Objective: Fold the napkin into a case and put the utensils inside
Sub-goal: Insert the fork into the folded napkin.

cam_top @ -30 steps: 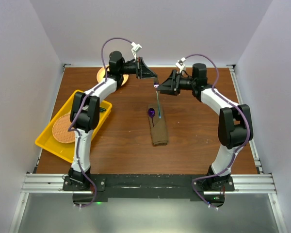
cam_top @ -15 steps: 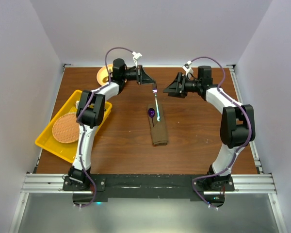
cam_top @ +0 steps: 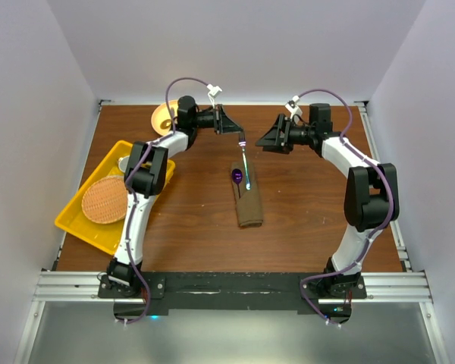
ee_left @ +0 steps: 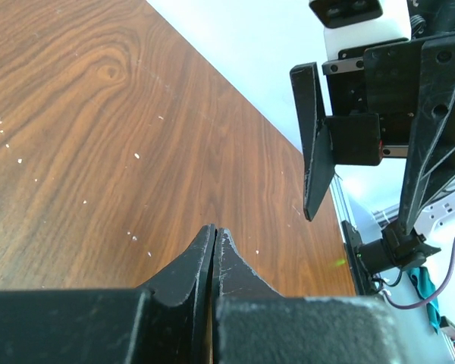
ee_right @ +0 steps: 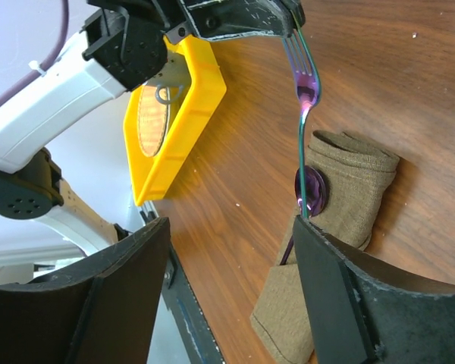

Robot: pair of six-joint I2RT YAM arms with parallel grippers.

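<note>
- In the middle of the table [cam_top: 318, 220] lies the case [cam_top: 249, 206], a narrow olive-brown pouch with its open mouth toward the far side. The napkin is already folded, so we judge that the loading is under way.
- The spoon [cam_top: 236, 176] sits in that mouth, its purple bowl sticking out at the left of the opening.
- The fork [cam_top: 245, 159] stands steeply, tines up, with its handle tip meeting the mouth just beside the spoon's bowl. We cannot tell how far it is inside the cloth.
- The left gripper [cam_top: 240, 132] is clenched on the fork's tine end.
- The right gripper [cam_top: 265, 135] hangs released with its jaws wide, near the fork but apart from it and holding nothing.
- To do this step well, we lower the fork along the pouch's long axis and lay it flatter as it goes. That way the handle slides under the top layer rather than shoving the cloth along.
- We watch that the handle neither levers the spoon out nor bunches the mouth. The free right gripper could pin the near end if the case creeps.
- We let go only once the fork rests by its own weight.
- The yellow tray [cam_top: 64, 221] with its woven mat [cam_top: 105, 201], and the yellow plate [cam_top: 164, 116], are well apart to the left.
</note>
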